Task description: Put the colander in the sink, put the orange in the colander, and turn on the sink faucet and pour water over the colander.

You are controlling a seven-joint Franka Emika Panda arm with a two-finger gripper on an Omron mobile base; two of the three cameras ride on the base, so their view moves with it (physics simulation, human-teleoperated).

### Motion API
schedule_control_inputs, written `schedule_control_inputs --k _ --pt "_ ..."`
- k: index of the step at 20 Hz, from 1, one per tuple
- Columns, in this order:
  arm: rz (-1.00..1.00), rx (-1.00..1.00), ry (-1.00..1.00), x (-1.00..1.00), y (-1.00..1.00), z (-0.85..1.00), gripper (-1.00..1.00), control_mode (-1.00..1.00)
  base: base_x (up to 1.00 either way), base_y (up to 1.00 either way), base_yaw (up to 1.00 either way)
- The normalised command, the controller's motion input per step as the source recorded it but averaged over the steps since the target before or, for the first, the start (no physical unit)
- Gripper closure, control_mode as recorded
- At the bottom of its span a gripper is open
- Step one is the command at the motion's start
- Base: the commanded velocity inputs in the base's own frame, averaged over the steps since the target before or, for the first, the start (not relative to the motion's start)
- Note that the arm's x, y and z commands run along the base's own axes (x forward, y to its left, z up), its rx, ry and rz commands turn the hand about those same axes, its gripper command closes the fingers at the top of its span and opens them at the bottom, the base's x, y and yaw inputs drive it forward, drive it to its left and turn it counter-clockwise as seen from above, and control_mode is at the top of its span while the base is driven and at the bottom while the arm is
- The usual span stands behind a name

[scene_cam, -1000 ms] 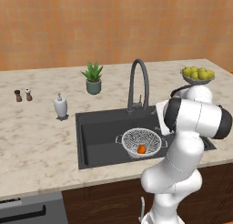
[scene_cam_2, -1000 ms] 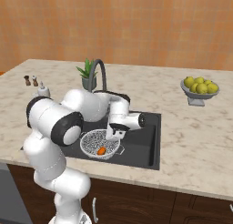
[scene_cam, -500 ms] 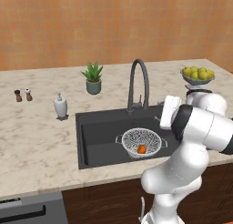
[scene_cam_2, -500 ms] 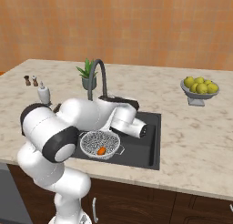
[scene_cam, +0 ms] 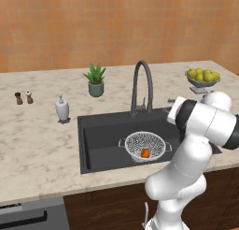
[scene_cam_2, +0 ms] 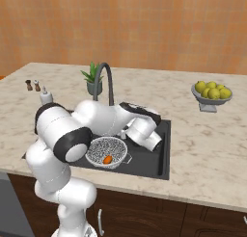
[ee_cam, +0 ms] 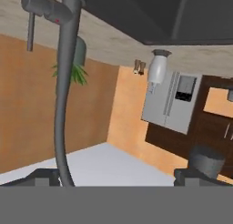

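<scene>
The colander sits in the dark sink, right of its middle, with the orange lying inside it. The right base view also shows the colander and the orange. The tall gooseneck sink faucet stands on the sink's back rim. My hand hangs over the sink's right rear part. In the hand view my gripper is open and holds nothing. That view is rolled upside down, and the sink faucet's neck runs close by the left fingertip. Its lever hangs at the top left.
A grey footed bowl of yellow-green fruits stands at the counter's back right. A potted plant, a soap dispenser and two small shakers stand left of the faucet. My arm's white elbow bulks over the sink's right edge.
The arm has swung its elbow over and rolled the hand, shifting it slightly toward the sink's right rear by the faucet. Colander and orange have stayed put. The jaws remain wide.
</scene>
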Motion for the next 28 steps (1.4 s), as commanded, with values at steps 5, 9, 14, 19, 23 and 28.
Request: schedule_control_inputs --k 5,9,14,19,23,28 --pt "-0.01 0.03 0.26 0.51 0.0 0.09 -1.0 -1.0 0.0 0.0 0.0" --pt "0.0 0.0 0.21 0.4 0.06 0.01 -1.0 -1.0 0.0 0.0 0.0" --pt "0.0 0.0 0.11 0.3 0.18 0.0 -1.0 -1.0 0.0 0.0 0.0" --pt "0.0 -0.06 0.01 0.28 0.33 -0.13 -1.0 -1.0 0.0 0.0 0.0" --pt "0.0 -0.12 0.0 0.14 0.15 -0.27 -1.0 -1.0 0.0 0.0 0.0" --pt "0.0 -0.04 0.0 0.07 -0.01 -0.17 -1.0 -1.0 0.0 0.0 0.0"
